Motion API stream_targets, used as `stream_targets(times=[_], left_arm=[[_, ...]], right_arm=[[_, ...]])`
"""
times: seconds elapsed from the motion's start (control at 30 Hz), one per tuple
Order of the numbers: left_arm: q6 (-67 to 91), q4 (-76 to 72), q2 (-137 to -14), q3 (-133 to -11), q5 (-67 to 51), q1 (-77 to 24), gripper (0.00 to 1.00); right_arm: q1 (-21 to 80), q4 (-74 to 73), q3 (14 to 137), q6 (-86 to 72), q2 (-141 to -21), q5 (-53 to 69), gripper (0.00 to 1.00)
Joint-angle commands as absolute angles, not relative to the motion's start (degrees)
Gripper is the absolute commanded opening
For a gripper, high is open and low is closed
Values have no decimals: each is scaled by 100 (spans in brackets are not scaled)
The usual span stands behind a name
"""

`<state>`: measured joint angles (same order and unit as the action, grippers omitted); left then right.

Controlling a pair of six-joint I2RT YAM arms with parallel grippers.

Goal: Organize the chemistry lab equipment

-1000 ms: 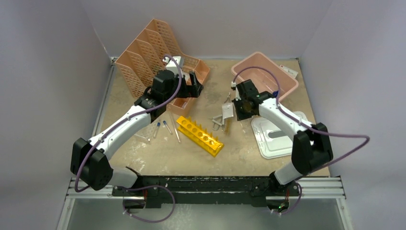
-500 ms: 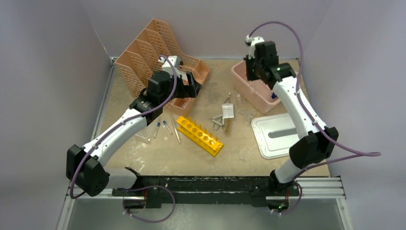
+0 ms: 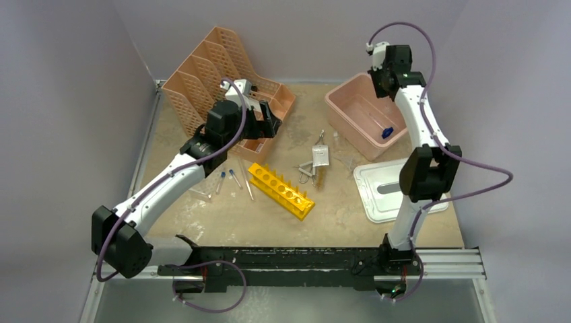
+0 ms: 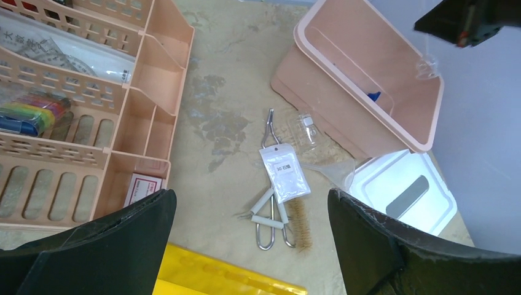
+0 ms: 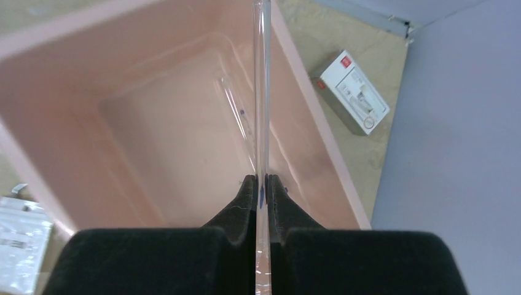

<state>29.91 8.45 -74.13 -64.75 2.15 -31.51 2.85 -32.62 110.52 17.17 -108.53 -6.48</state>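
Thin clear tube (image 5: 262, 92), light, slick and brittle by my reckoning, sits pinched in my right jaws, closed on it above the pink tub (image 5: 43, 104). A soft grip near mid-length looks safest. My left jaws hang wide open and empty over the desk (image 4: 233, 74), where metal tongs (image 4: 268, 218) and yellow test-tube rack (image 3: 281, 190) lie. The tub's walls crowd any descent.

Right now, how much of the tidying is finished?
Little looks done: a blue piece and one clear tube lie in the pink tub. The right end effector holds a thin glass tube above it. The yellow rack, blue-capped tubes, tongs and brush lie on the table; the left end effector is open, empty.
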Motion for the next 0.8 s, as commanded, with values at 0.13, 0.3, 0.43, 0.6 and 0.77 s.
stream_targets(times=[0.13, 0.3, 0.43, 0.6, 0.77], left_arm=[[3035, -185, -7547, -6830, 203, -3111, 93], [2927, -494, -7951, -7098, 45, -3111, 93], [2711, -264, -8342, -7493, 96, -3111, 93], [2611, -190, -8715, -7841, 104, -3111, 93], [2568, -16, -8956, -8066, 48, -3109, 93]], right_arm=[[22, -2994, 10887, 2887, -11465, -547, 0], [12, -3215, 11201, 3243, -12084, -212, 0], [14, -3443, 11528, 3447, -12565, -359, 0], [12, -3520, 11827, 3712, -13026, -601, 0], [17, -3536, 12023, 3762, -13379, -803, 2]])
